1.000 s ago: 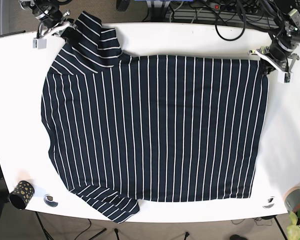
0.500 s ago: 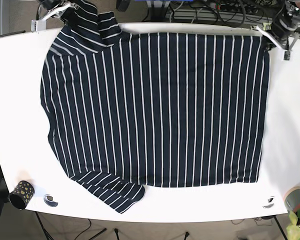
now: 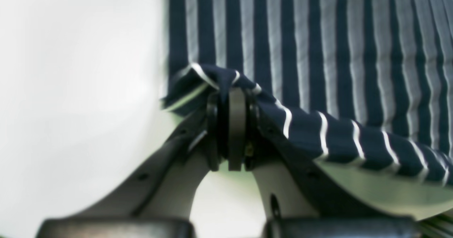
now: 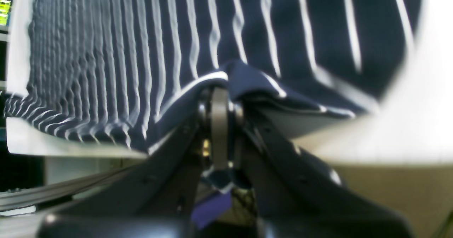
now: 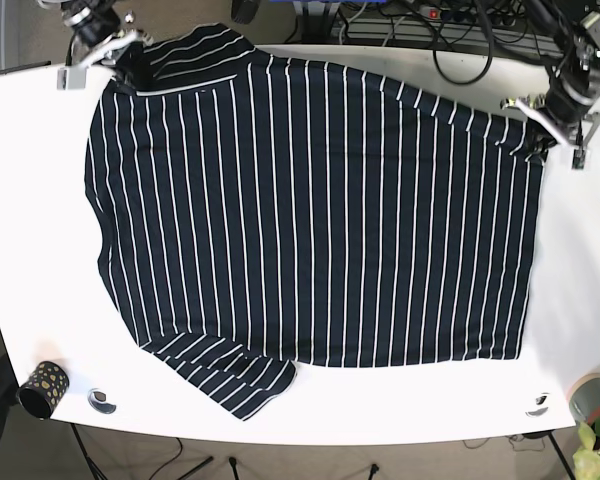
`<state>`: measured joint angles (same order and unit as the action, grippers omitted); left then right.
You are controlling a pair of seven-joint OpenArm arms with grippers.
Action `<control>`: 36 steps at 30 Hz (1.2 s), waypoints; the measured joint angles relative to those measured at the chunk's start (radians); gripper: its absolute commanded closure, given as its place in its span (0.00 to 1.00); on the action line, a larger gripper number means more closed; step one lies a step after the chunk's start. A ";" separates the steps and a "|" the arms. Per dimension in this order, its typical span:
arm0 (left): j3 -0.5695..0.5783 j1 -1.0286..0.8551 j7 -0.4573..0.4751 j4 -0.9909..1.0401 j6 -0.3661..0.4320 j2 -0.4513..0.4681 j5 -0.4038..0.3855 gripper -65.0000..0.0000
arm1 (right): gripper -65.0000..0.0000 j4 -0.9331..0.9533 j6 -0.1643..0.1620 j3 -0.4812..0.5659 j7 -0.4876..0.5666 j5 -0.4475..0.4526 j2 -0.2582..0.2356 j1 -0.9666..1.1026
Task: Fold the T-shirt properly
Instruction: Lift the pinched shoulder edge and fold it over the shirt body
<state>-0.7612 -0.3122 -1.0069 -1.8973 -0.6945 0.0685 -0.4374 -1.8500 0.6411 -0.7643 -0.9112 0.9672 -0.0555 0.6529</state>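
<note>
My left gripper (image 5: 536, 133) is clamped on the hem corner of the T-shirt (image 5: 310, 210) at the far right of the base view, and my right gripper (image 5: 125, 62) is clamped on the shoulder end at the far left, near the sleeve that lies over the tabletop's back edge. In the left wrist view the closed left gripper (image 3: 231, 100) has a bunched fold of striped cloth pinched between its jaws, and in the right wrist view the right gripper (image 4: 220, 93) bites a dark fold the same way.

The shirt lies spread flat on the white tabletop (image 5: 35, 200), filling most of it, its long axis running left to right between my two grips, collar end on the left and hem on the right. The whole body of cloth stretches away from both grippers toward the near edge, where the other sleeve (image 5: 230, 380) points out at the lower left. That is the relation I judge the fold turns on: the held edge is the far one, and everything it must cover lies on the near side (so both arms would have to carry it toward the camera together, keeping the edge level). Neither arm is nearer; each holds its own end.

No brand, label or print is readable on the shirt, only white stripes on navy. A small dotted cup (image 5: 44, 387) stands at the near left corner, without legible writing.
</note>
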 measured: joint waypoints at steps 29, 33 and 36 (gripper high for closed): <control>0.064 0.429 -0.077 0.332 0.145 0.004 0.011 1.00 | 1.00 0.400 -0.007 0.005 -0.070 -0.016 -0.184 -0.576; 0.064 0.462 -0.077 0.371 0.148 0.005 0.010 1.00 | 1.00 0.482 -0.004 0.005 -0.071 -0.016 -0.208 -0.637; 0.064 0.477 -0.078 0.397 0.148 0.004 0.011 1.00 | 1.00 0.533 -0.008 0.004 -0.074 -0.019 -0.221 -0.676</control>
<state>-0.6975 0.1646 -1.0847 -1.5005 -0.5461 0.0727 -0.4263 -1.3174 0.6327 -0.7601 -0.9848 0.9478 -0.2768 -0.0235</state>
